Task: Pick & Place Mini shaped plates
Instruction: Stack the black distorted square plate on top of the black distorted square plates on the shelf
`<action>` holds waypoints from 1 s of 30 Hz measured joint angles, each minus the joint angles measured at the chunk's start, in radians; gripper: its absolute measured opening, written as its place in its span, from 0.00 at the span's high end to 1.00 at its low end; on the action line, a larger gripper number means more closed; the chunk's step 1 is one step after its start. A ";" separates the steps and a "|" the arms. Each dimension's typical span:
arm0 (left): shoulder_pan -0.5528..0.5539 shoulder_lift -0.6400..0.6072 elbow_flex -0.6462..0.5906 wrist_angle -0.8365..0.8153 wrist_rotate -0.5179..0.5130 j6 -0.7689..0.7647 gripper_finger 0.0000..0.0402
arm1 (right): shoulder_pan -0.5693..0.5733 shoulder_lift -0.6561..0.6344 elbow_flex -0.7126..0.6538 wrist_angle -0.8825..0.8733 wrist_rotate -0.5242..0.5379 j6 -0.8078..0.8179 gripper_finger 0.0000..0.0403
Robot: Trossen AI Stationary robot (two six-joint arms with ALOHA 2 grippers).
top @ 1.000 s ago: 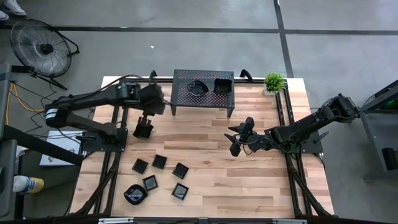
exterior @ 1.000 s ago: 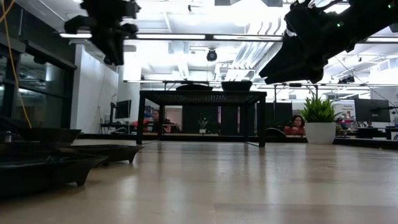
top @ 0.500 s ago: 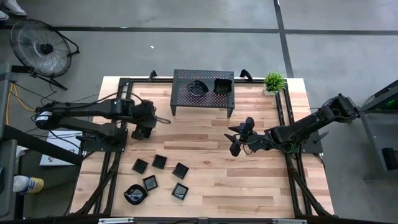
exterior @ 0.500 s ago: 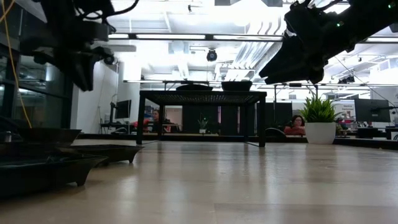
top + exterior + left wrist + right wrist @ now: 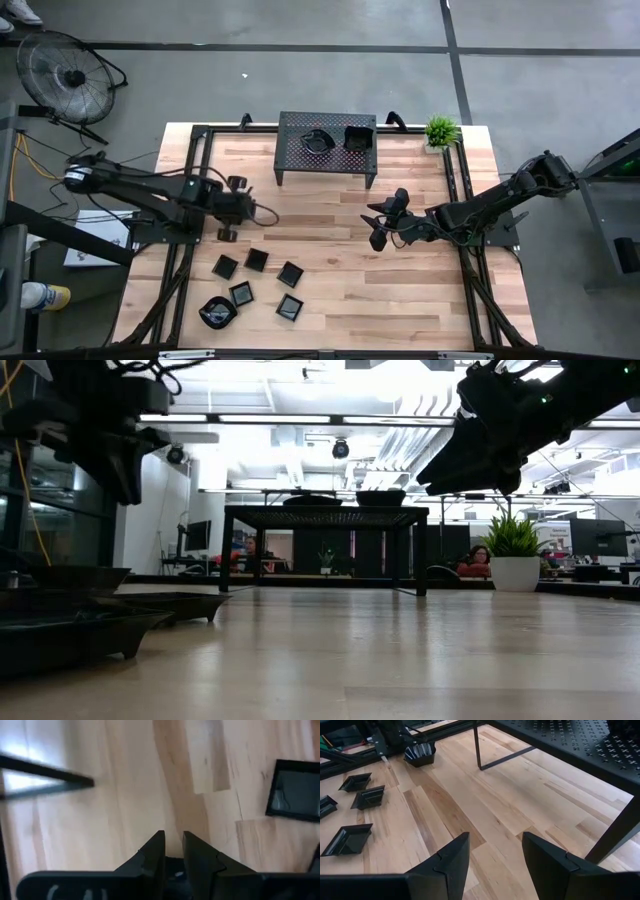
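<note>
- Left claw [image 5: 228,232] has swung back from the black perforated metal rack [image 5: 327,147] over the last second and now hangs well above the left side of the pale wooden bench [image 5: 400,290], behind the loose cluster of plates.
- A second ago it hung beside the rack's left leg with something dark under it; what shows at the claw now is too small in the high view to name.
- In the left wrist view the fingers [image 5: 155,855] stand close together with a thin gap; a dark shape shows low between them. We cannot tell whether that is a plate.
- One small glossy black square plate [image 5: 295,790] lies near, on the bench.
- Two plates [image 5: 336,139] rest on the rack top; six more [image 5: 255,282] lie front-left on the bench.
- Right claw [image 5: 490,852] waits mid-bench, fingers apart, nothing between them, unmoved.
- Our reading: the left arm is returning for another plate; six remain to move.
</note>
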 joint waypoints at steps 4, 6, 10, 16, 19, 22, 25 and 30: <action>-0.048 0.029 -0.028 -0.002 -0.004 -0.105 0.84 | 0.000 0.000 0.000 -0.001 0.000 -0.001 0.56; -0.067 0.048 -0.050 -0.007 -0.014 -0.159 0.84 | 0.000 0.000 0.000 -0.002 0.000 -0.001 0.56; -0.085 0.080 -0.089 -0.003 -0.036 -0.335 0.85 | 0.000 0.000 0.000 -0.003 0.000 -0.001 0.56; -0.083 0.105 -0.134 -0.014 -0.056 -0.444 0.87 | 0.000 0.000 0.000 -0.003 0.000 -0.001 0.56; -0.083 0.105 -0.141 -0.021 -0.050 -0.408 0.86 | 0.000 0.000 0.000 -0.008 0.000 -0.001 0.56; -0.083 0.105 -0.141 -0.023 0.004 -0.318 0.85 | 0.000 0.000 0.000 -0.010 0.000 -0.001 0.56; -0.083 0.105 -0.141 -0.022 0.039 -0.280 0.81 | 0.000 0.000 0.000 -0.016 0.000 -0.001 0.56; -0.084 0.105 -0.141 -0.032 0.036 -0.277 0.73 | 0.000 0.000 0.000 -0.017 0.000 -0.001 0.56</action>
